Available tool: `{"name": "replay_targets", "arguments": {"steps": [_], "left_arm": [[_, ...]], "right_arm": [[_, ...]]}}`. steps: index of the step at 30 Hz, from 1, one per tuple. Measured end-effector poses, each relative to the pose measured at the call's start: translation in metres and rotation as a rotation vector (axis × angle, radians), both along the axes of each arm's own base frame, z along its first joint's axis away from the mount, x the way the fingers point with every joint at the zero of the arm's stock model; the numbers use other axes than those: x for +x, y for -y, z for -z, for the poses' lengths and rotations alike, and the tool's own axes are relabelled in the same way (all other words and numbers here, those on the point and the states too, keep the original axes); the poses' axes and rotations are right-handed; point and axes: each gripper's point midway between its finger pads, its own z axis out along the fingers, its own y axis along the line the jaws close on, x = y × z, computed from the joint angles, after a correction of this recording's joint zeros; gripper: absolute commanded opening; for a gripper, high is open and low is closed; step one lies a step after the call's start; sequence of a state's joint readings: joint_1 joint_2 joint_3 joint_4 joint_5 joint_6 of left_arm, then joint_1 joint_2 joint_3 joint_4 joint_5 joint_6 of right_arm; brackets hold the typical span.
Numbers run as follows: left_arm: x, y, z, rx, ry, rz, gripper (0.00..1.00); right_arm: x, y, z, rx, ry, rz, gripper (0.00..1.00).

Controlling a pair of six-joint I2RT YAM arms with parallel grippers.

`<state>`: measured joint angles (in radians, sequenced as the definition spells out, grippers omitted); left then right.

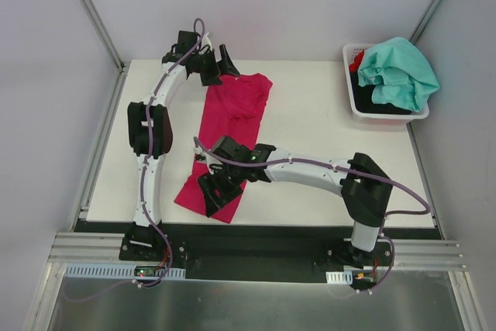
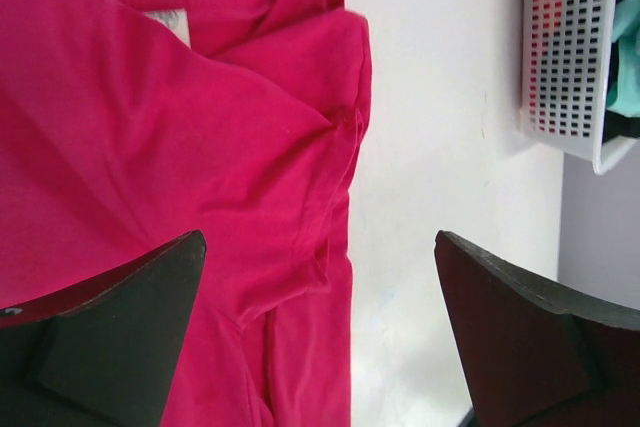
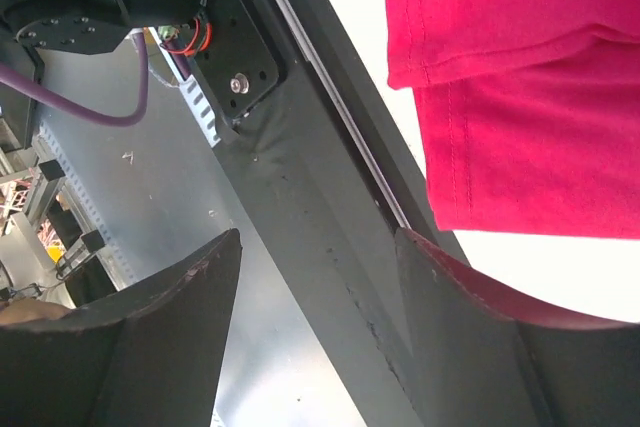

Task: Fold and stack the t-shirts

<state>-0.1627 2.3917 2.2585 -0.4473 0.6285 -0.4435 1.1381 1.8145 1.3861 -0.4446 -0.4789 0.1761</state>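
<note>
A magenta-pink t-shirt (image 1: 232, 114) lies folded into a long strip running from the back middle of the table to its front edge. Its collar and small white label (image 2: 170, 22) show in the left wrist view. My left gripper (image 1: 219, 67) hovers open over the shirt's collar end (image 2: 200, 167), one finger above the cloth and the other above bare table. My right gripper (image 1: 211, 194) is open over the hem end (image 3: 520, 97), with nothing between its fingers. A teal-mint t-shirt (image 1: 399, 74) is heaped in the basket on top of black and red cloth.
The white plastic basket (image 1: 387, 118) stands at the back right corner of the white table (image 1: 310, 129); its wall (image 2: 565, 47) also shows in the left wrist view. A black rail (image 3: 320, 207) runs along the table's front edge, under the right gripper.
</note>
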Motion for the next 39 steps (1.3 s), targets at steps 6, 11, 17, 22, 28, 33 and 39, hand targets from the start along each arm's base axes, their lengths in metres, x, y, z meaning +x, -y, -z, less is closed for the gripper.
{"name": "replay_targets", "arguments": {"steps": [6, 11, 17, 22, 28, 33, 39], "left_arm": [[-0.015, 0.02, 0.044, -0.087, -0.127, 0.098, 0.99], [-0.024, 0.028, 0.057, -0.115, -0.167, 0.137, 0.99], [-0.024, 0.033, 0.054, -0.129, -0.152, 0.153, 0.99], [-0.023, 0.033, 0.053, -0.129, -0.15, 0.153, 0.99], [-0.023, 0.033, 0.055, -0.129, -0.152, 0.153, 0.99], [-0.023, 0.033, 0.055, -0.129, -0.149, 0.153, 0.99], [-0.023, 0.033, 0.055, -0.129, -0.149, 0.153, 0.99]], "right_arm": [[-0.004, -0.014, 0.015, 0.019, -0.025, -0.022, 0.67], [-0.017, -0.029, 0.029, 0.062, -0.077, -0.093, 0.67], [-0.029, -0.037, 0.043, 0.122, -0.129, -0.178, 0.67], [-0.033, -0.03, 0.067, 0.104, -0.163, -0.198, 0.67], [-0.036, -0.019, 0.08, 0.083, -0.185, -0.203, 0.67], [-0.025, -0.031, 0.062, 0.118, -0.136, -0.229, 0.67], [-0.003, -0.045, 0.04, 0.181, -0.07, -0.239, 0.68]]}}
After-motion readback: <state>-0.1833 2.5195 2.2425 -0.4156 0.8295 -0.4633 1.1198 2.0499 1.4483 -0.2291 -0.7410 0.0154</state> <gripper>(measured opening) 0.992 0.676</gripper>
